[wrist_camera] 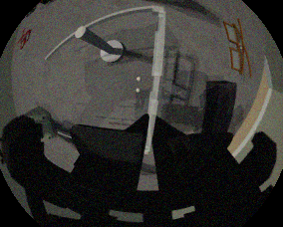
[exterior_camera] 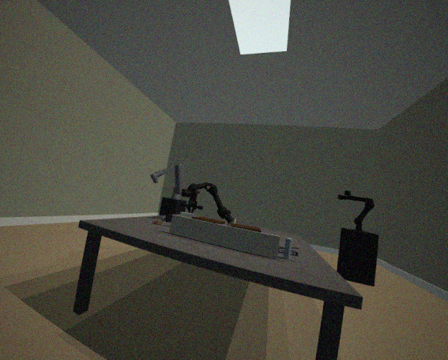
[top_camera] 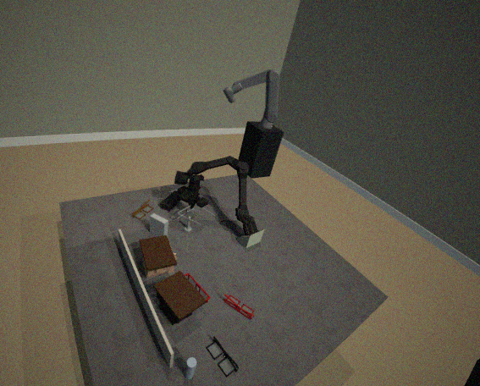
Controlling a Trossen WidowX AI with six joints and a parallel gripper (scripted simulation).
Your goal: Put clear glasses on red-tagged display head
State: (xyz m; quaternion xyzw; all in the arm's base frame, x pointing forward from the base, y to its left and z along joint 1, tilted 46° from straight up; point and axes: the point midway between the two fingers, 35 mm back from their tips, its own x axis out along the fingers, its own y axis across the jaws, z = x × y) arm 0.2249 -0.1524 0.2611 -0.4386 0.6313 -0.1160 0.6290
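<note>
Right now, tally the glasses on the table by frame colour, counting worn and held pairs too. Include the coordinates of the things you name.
Red: 2 (one worn (top_camera: 198,288), one loose (top_camera: 239,306))
Black: 1 (top_camera: 222,356)
Orange-brown: 1 (top_camera: 142,210) (wrist_camera: 237,48)
Clear: 1, in the gripper (top_camera: 190,205) (wrist_camera: 148,117)
Total: 5
</note>
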